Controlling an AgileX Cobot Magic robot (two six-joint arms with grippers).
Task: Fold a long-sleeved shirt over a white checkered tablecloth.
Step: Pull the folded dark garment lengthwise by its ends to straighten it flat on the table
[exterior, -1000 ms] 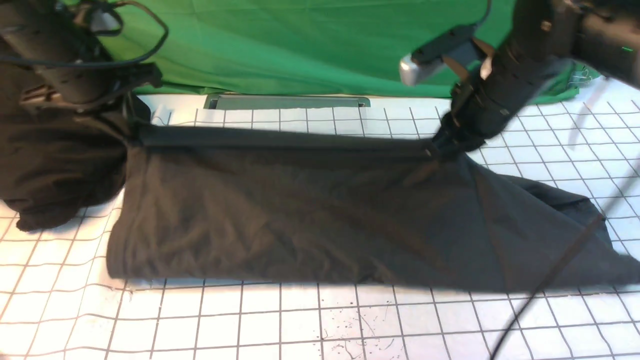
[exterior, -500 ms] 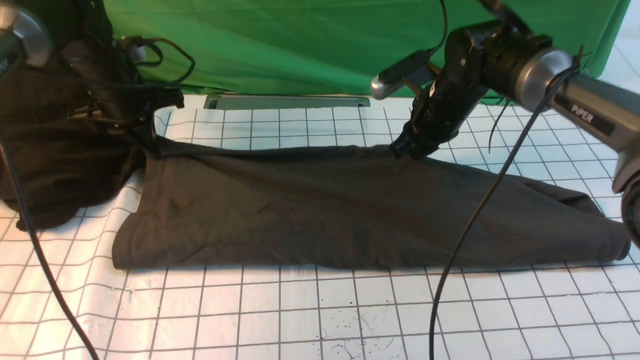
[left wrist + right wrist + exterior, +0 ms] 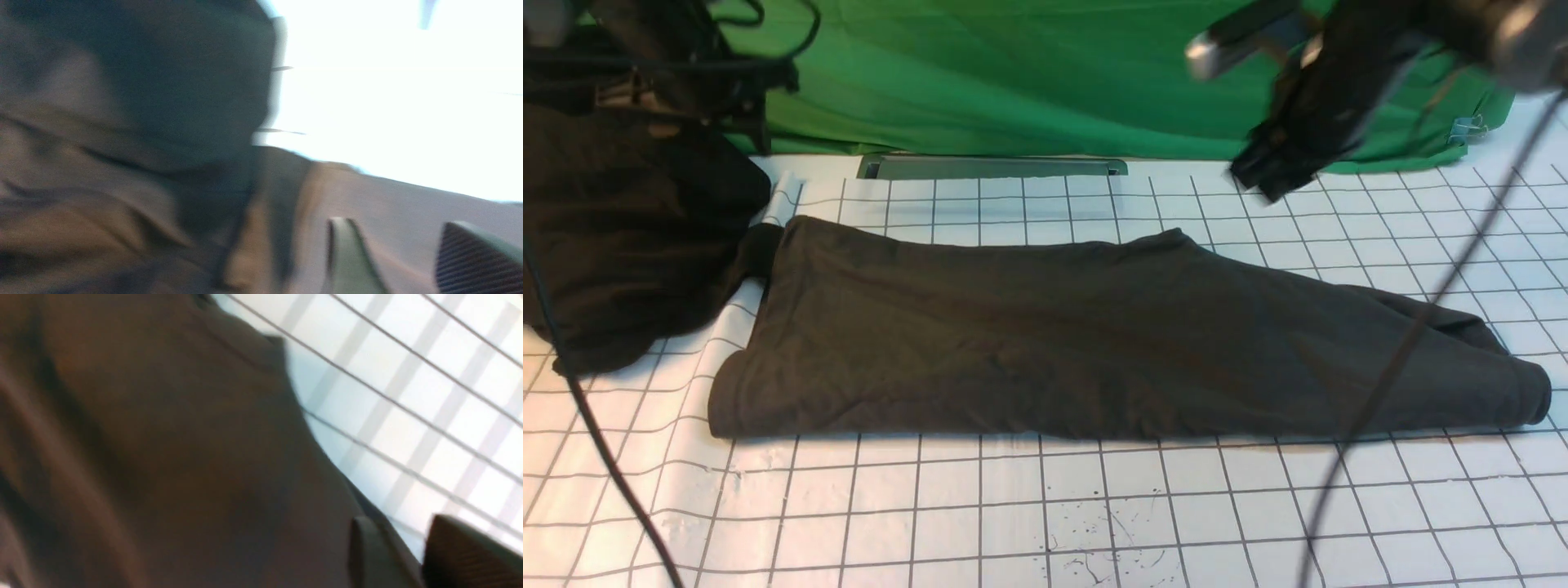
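- Both grippers have let go of the far edge and risen clear. The long-sleeved shirt (image 3: 1094,343) now lies slack, a folded band across the middle of the white checkered tablecloth (image 3: 1045,514).
- Left gripper (image 3: 396,223): fingers apart, empty.
- Right gripper (image 3: 1260,175): narrow gap, empty.
- This fold is judged laid; further folds remain.
- No legible writing; the chest print is hidden.

green cloth (image 3: 1013,82) behind, black cloth heap (image 3: 621,245) left, grey slot (image 3: 992,167)

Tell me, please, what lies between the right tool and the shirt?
Just bare white checkered tablecloth, in the front view; the right tool hangs clear of the long-sleeved shirt.
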